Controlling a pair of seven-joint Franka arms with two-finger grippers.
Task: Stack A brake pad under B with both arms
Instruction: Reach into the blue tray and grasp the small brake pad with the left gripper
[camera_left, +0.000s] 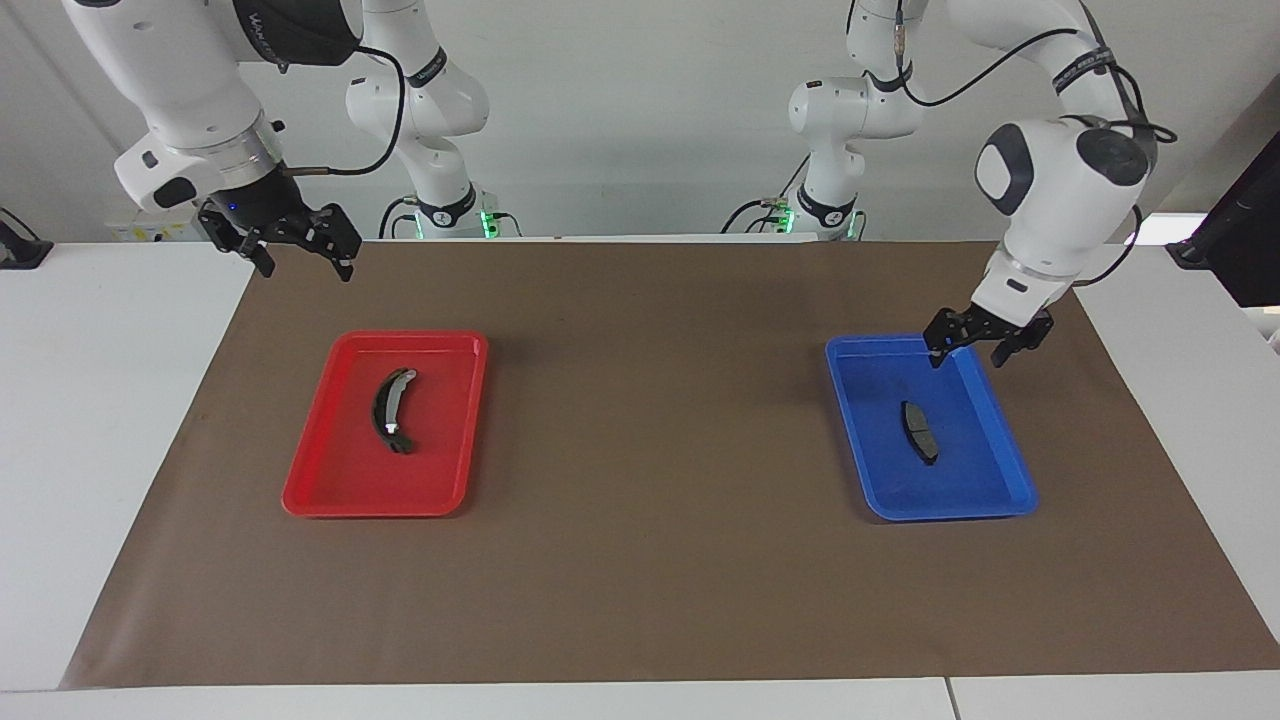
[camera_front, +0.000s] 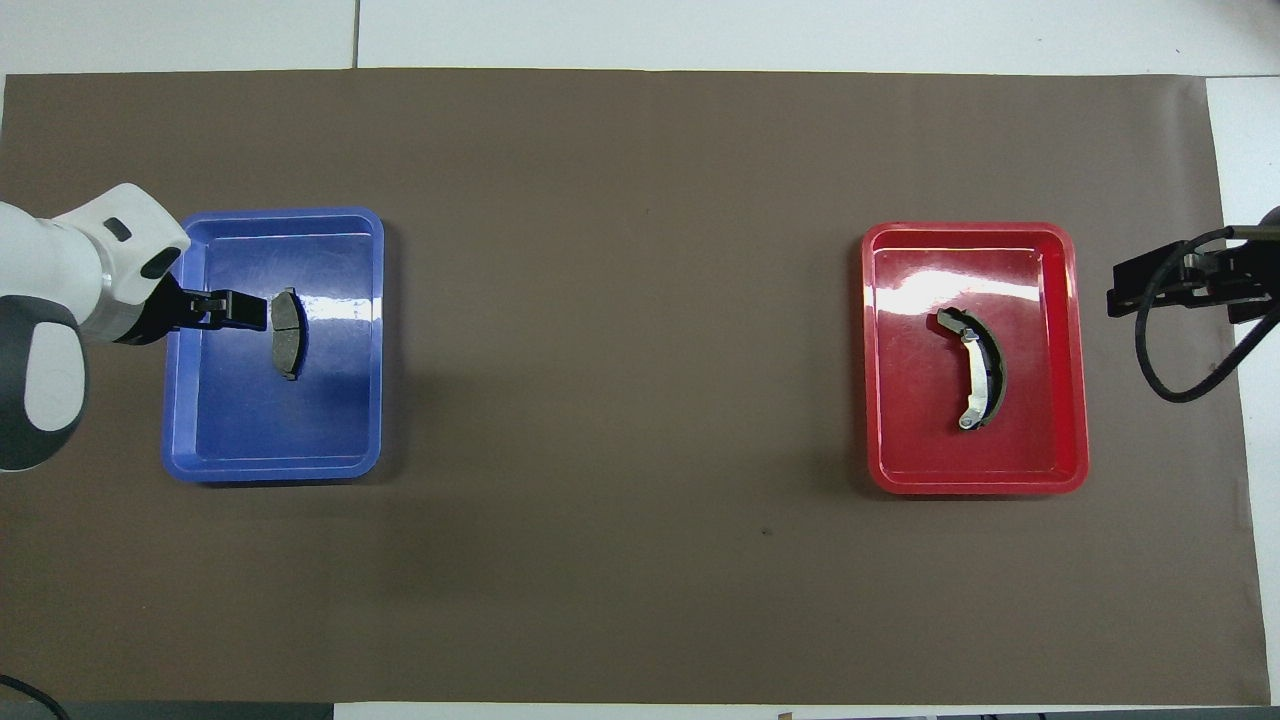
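- The brake pad (camera_left: 919, 431), a small flat dark-grey oblong with a groove across its middle, lies flat in the blue tray (camera_left: 860, 440) toward the left arm's end of the counter (camera_left: 640, 600); nothing grips it.
- In the overhead view the brake pad (camera_front: 287, 333) lies about midway along the blue tray (camera_front: 190, 440), its long side running toward and away from the robots.
- The brake shoe (camera_left: 391, 411), a longer black crescent with silvery metal bits at one end and mid-arc, lies in the red tray (camera_left: 330, 480) toward the right arm's end of the counter, well apart from the pad.
- From overhead the brake shoe (camera_front: 978, 381) shows a pale metal web along its inner curve and lies in the middle of the red tray (camera_front: 1070, 440).
- The left tool (camera_left: 985, 345) hangs raised over the left side of the blue tray, its two fingers spread apart with nothing between them; it is clear of the pad.
- From overhead the left tool (camera_front: 235, 309) overlaps the tray and its tip lies just beside the pad.
- The right tool (camera_left: 300, 250) waits raised over the brown mat (camera_left: 640, 300) near the right end of the counter, short of the red tray, its fingers apart and empty.
- In the overhead view the right tool (camera_front: 1180, 282) appears beside the red tray, at the mat's edge.
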